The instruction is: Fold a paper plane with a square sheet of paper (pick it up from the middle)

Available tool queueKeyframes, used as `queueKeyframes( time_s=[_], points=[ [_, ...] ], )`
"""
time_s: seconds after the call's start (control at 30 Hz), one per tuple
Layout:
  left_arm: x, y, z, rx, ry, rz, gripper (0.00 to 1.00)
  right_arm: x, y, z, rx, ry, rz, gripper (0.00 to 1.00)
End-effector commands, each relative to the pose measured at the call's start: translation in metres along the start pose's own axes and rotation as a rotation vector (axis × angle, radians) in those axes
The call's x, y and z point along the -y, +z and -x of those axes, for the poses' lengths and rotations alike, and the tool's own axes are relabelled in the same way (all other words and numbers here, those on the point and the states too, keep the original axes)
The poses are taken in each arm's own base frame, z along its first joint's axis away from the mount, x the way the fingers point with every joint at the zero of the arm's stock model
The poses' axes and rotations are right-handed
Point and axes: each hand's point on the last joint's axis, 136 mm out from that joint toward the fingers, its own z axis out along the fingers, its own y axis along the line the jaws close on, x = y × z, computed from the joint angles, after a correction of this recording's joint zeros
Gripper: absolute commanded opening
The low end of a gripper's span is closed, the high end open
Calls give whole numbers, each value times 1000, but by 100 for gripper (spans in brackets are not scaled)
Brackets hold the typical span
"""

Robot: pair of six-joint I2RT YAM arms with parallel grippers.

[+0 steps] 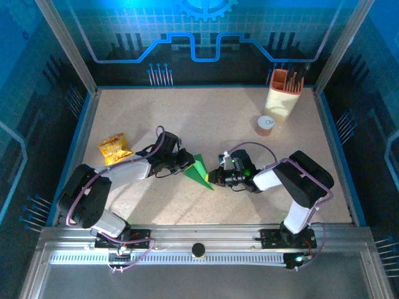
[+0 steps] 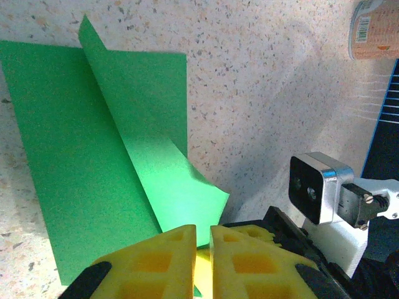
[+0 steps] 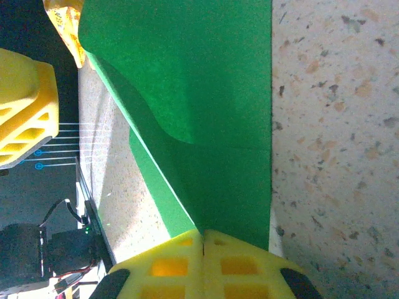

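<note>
Rig: one overhead, two wrist close-ups.
Wrist cameras faced each other low across the creased bright-green paper sheet (image 1: 199,171); overhead looked down.

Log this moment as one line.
left gripper: part open above green paper flap | right gripper: shut on its edge | paper: partly folded, on table

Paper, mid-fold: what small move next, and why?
Probably swing the right jaws, pinching the raised flap, over to lay it flat along its crease. The paper is half folded, one flap stands curled off the table, and the right jaws look shut on it.
</note>
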Motion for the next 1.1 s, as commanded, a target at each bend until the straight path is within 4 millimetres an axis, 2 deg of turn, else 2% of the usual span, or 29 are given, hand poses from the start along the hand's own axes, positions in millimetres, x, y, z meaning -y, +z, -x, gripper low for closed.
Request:
queueKeyframes(
  time_s=[0.0, 1.07],
  points=[
    [15, -6, 4, 3, -1, -48, 15, -5, -3, 8, 19, 3, 3, 1],
    [19, -6, 8, -1, -25, -86, 15, -4, -3, 9, 79, 38, -41, 0]
  ],
)
